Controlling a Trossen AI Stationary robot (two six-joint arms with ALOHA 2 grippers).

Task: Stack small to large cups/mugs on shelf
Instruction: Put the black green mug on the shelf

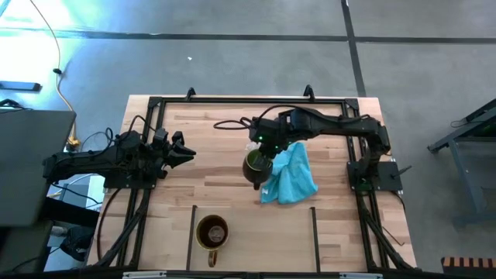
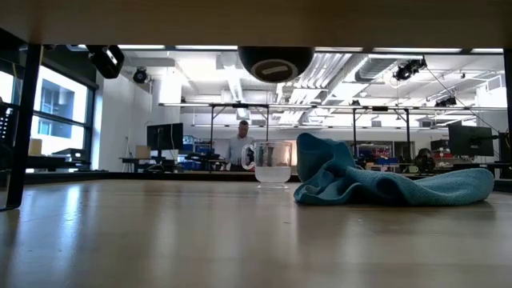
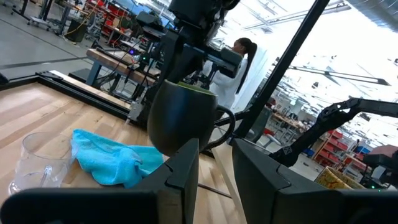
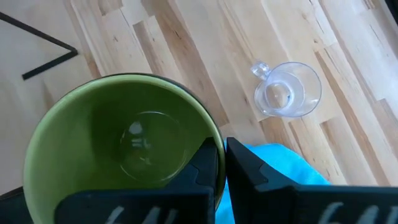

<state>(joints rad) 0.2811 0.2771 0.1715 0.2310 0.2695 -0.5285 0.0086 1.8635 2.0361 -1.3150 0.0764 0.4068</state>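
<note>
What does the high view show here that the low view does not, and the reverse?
Only the high view shows the brown mug in a shelf bay, the waiting left gripper, and the right gripper shut on the green mug's rim. Only the low view shows the glass cup standing in plain view on the table, and the green mug's lifted underside. Both share the turquoise cloth.

A robotics lab — workbenches (image 2: 168,164), monitors (image 2: 164,136), red parts racks (image 3: 112,15) and exposed ceiling ducts (image 2: 240,84).
</note>
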